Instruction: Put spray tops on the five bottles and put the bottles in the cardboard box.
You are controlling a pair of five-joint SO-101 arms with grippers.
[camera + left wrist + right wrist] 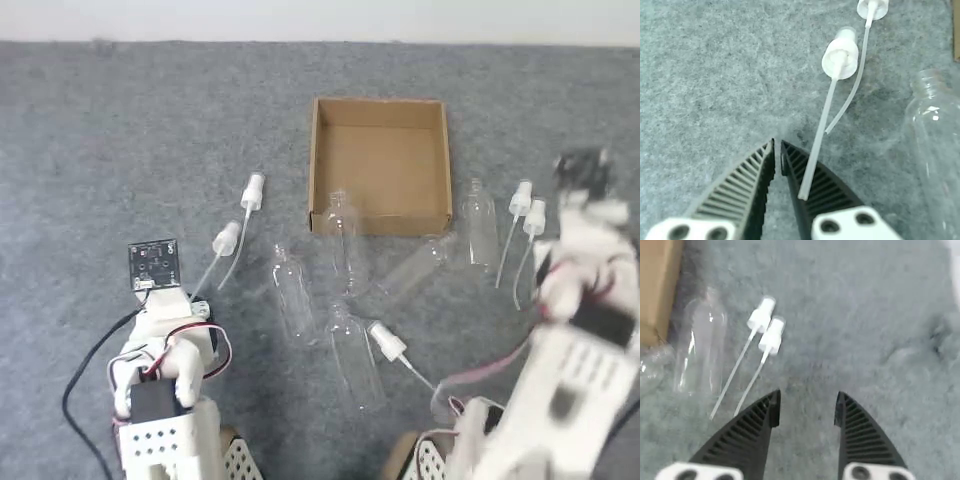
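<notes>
Jaws near five bottles (293,290), five spray tops (252,190)

Grey felt-like mat (150,130): covers whole table, fuzzy mottled nap, lies under and all round left gripper (777,141) fingers and right gripper (808,394) fingers. Darker speckled patch in nap just ahead of left fingertips. Darker smudge in nap farther ahead of right fingers, off to one side. Bare nap in gap between right fingers. Pale wall strip (320,20): plain, runs along mat's far edge, well beyond both grippers' fingers.
</notes>
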